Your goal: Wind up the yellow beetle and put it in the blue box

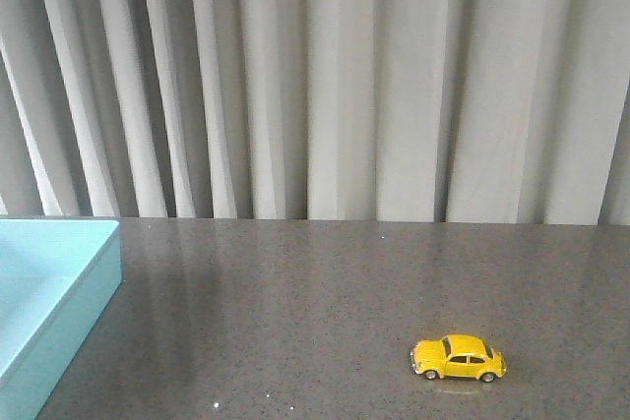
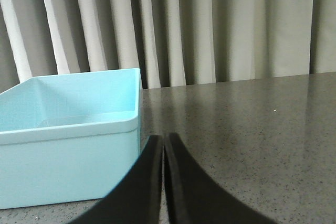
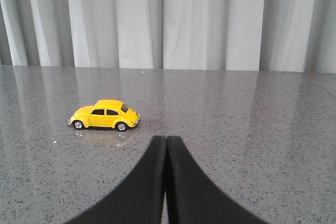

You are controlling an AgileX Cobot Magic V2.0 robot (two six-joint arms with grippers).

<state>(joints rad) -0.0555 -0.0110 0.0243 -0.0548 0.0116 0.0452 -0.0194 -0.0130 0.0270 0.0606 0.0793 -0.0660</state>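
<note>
The yellow beetle [image 1: 459,358] stands on its wheels on the dark speckled table at the front right, side-on. It also shows in the right wrist view [image 3: 104,115], ahead of my right gripper [image 3: 166,141] and off to one side, apart from it. My right gripper is shut and empty. The blue box [image 1: 59,287] sits at the table's left edge, open side up. In the left wrist view the blue box [image 2: 73,129] is close beside my left gripper [image 2: 163,140], which is shut and empty. Neither gripper shows in the front view.
The dark grey speckled table [image 1: 315,292] stretches between box and car. Grey pleated curtains [image 1: 325,76] hang behind the table's far edge.
</note>
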